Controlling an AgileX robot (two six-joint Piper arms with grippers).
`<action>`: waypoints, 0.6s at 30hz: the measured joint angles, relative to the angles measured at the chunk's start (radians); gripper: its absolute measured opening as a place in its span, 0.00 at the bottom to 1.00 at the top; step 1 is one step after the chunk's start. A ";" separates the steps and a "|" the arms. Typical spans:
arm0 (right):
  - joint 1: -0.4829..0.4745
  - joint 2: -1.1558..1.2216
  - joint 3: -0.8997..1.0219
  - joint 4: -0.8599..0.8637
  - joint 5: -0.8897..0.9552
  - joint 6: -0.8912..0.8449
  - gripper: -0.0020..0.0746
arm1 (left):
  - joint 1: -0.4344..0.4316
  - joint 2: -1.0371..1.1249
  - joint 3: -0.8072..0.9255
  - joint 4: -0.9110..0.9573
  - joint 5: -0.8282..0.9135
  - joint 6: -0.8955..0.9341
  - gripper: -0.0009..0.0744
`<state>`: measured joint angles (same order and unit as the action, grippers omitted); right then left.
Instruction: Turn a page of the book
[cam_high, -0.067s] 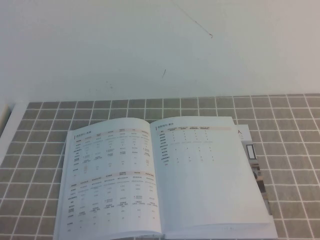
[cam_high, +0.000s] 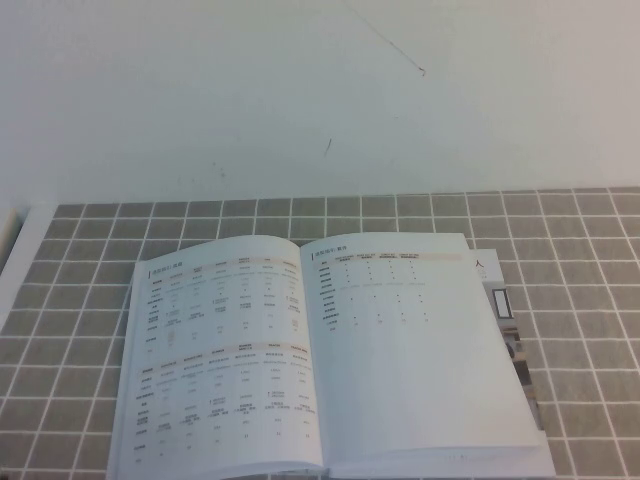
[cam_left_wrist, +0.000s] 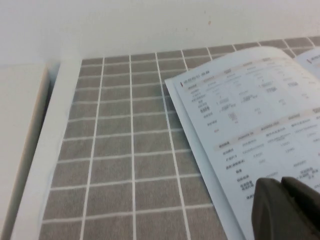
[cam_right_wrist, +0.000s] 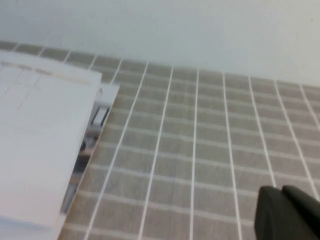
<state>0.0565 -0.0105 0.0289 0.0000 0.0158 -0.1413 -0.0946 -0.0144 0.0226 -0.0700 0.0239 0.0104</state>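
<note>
The book (cam_high: 250, 350) lies open on the grey tiled table near the front edge. Its left leaf (cam_left_wrist: 250, 120) is densely filled with tables. The page (cam_high: 410, 350) is the right-hand leaf, showing a short table above blank white space, and it lies flat. Neither gripper appears in the high view. In the left wrist view my left gripper (cam_left_wrist: 280, 183) is shut and empty, over the near part of the book's left leaf. In the right wrist view my right gripper (cam_right_wrist: 281, 193) is shut and empty, over bare tiles off to the right of the book (cam_right_wrist: 40, 140).
A leaflet with colour photos (cam_high: 512, 345) sticks out from under the book's right edge. A white wall (cam_high: 300, 100) closes off the back of the table. A white ledge (cam_left_wrist: 55, 145) runs along the table's left side. Bare tiles (cam_high: 590, 300) lie right of the book.
</note>
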 joint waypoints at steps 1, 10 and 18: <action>0.000 0.000 0.000 0.000 0.000 0.000 0.02 | 0.000 0.000 0.000 0.000 0.000 0.000 0.01; 0.000 0.000 0.000 0.000 -0.377 0.000 0.02 | 0.000 0.000 0.000 0.000 -0.314 0.000 0.01; 0.000 0.000 0.000 0.060 -0.778 0.007 0.02 | 0.000 0.000 0.000 0.000 -0.696 -0.004 0.01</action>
<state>0.0565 -0.0109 0.0289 0.0598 -0.7621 -0.1344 -0.0946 -0.0144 0.0226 -0.0700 -0.6726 0.0060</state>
